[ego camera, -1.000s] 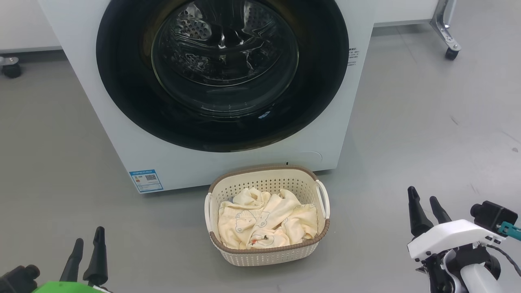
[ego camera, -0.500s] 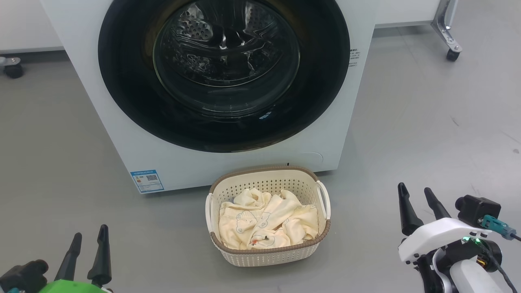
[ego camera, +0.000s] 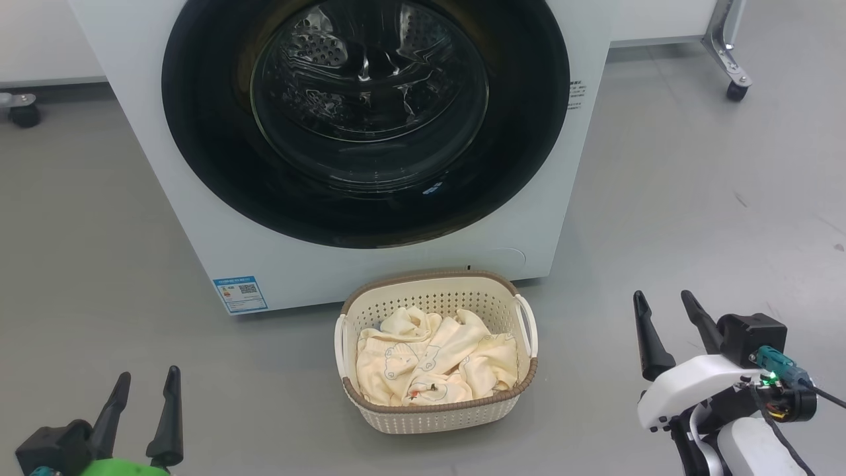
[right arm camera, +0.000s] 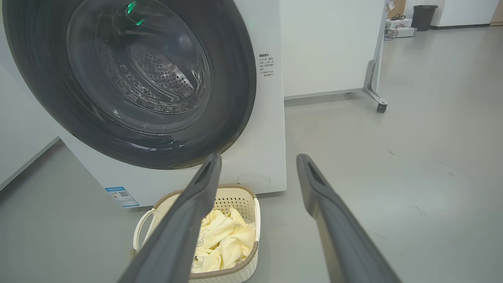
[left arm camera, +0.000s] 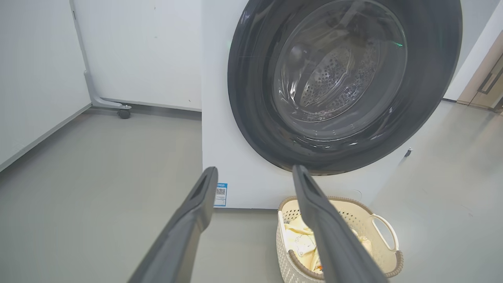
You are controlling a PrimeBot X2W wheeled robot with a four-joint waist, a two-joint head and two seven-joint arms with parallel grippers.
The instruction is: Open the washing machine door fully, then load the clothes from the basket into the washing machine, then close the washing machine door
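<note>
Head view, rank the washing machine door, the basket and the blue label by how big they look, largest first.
1. washing machine door, by far
2. basket, though nearer the camera
3. blue label, clearly smallest

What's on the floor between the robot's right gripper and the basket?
Nothing: just bare grey floor lies between the right gripper and the basket, seen in the head view.

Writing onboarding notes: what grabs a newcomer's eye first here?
The glossy black washing machine door, shut, dominates the head view's top centre. Right below, on the grey floor, sits the cream basket of pale yellow clothes. The left gripper and right gripper hang open at the lower corners.
</note>
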